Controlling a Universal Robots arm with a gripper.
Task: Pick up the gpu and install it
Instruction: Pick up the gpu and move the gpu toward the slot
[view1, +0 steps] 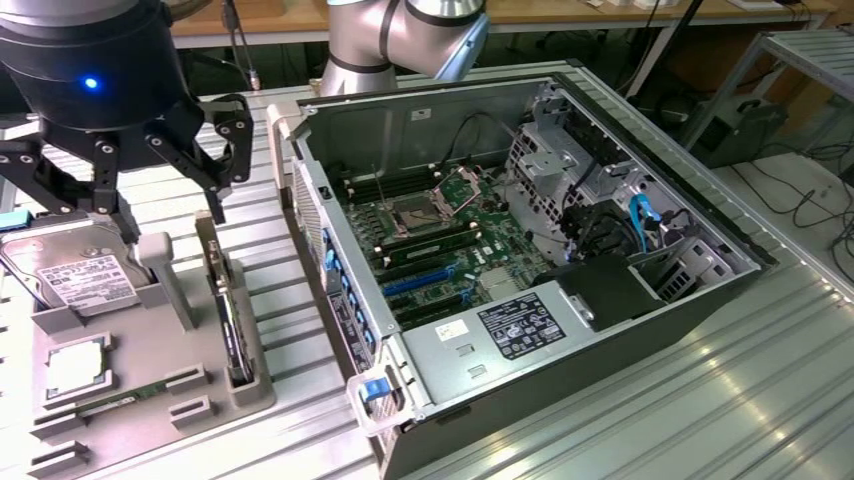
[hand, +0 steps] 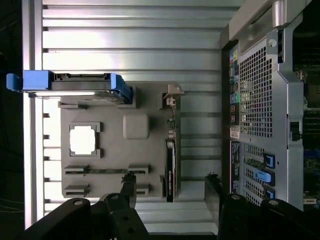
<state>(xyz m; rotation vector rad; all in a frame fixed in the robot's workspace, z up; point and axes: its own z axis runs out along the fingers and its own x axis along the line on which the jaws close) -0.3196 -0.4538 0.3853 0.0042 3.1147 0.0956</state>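
At the exterior view's left, the hard drive (view1: 78, 275) is sitting in its cradle at the far end of the grey holder tray (view1: 147, 350). The CPU (view1: 74, 365) and the memory stick (view1: 127, 395) are lying nearer on the same tray. Above the tray the gripper (view1: 171, 222) is pointing straight down from the black wrist, its jaws spread wide and holding nothing.

Just right of that, the gpu (view1: 230, 315) is standing on its long edge in a slot along the tray's right side. In the wrist view the gripper (hand: 171, 184) is straddling the line of the gpu (hand: 170, 155), with one fingertip on each side and a clear gap on both.

Further right, the open computer case (view1: 574, 340) is lying on its side on the ribbed metal table (view1: 747, 380), with the motherboard (view1: 441, 240) facing up. The arm's grey body (view1: 400, 40) is rising at the far side, behind the case.
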